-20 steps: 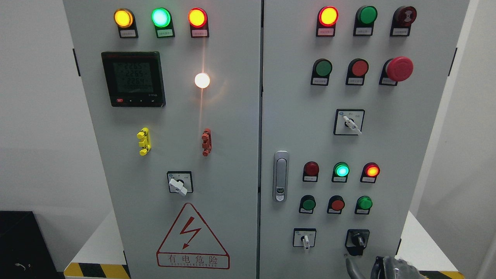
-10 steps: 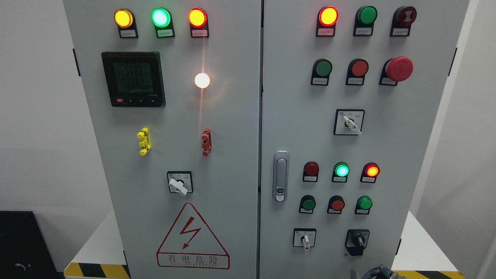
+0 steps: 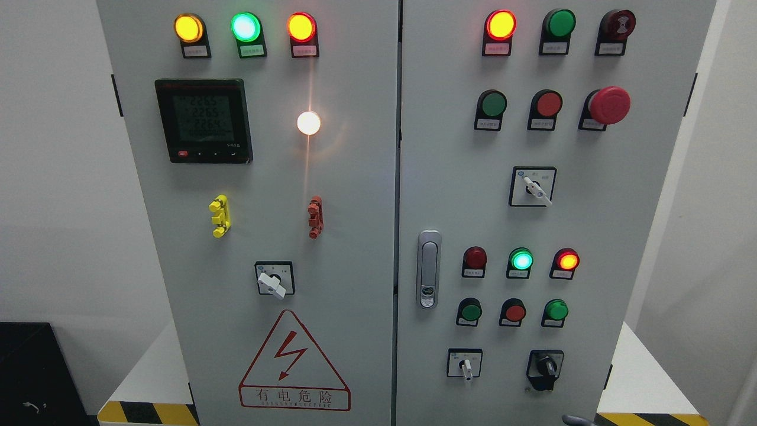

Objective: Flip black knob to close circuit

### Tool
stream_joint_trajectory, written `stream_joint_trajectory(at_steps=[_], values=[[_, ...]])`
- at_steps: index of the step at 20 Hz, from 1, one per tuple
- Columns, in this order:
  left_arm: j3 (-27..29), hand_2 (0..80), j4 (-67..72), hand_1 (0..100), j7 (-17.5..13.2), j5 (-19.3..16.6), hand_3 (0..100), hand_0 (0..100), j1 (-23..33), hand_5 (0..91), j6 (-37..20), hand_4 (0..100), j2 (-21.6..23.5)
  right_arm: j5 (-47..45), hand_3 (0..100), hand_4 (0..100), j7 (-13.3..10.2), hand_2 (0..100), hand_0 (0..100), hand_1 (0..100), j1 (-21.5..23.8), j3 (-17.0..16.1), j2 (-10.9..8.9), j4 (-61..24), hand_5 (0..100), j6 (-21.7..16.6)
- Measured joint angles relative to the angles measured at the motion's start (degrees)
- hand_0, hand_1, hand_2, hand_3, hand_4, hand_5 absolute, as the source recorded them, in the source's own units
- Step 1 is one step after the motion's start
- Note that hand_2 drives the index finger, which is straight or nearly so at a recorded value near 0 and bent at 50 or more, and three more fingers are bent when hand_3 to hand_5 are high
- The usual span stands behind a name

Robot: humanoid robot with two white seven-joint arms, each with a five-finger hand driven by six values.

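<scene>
Head view: black knob (image 3: 545,368) low on the cabinet's right door (image 3: 449,195), beside a small white selector switch (image 3: 465,364). Only a grey sliver of a hand (image 3: 579,420) at the bottom edge; fingers unreadable. Best pinched squarely and turned gently. Open room below; green button (image 3: 556,310) close above.

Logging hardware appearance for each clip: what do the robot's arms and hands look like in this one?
Almost nothing of them shows. Only a thin grey, slightly glossy curved sliver shows at the bottom edge, below the black knob on the cabinet's right door. It is too small to tell which part it is. No cables, markings or arm segments are visible, and nothing enters from the left.
</scene>
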Motion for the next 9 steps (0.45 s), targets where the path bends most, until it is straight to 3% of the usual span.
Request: stream_joint_trajectory(at_steps=[9], values=[[0.00, 0.0, 0.00, 56, 0.00, 0.00, 0, 12, 0.00, 0.0, 0.00, 0, 0.00, -7.00, 8, 6, 2.05, 2, 0, 0, 3.27, 0.20, -0.20, -2.13, 0, -3.22]])
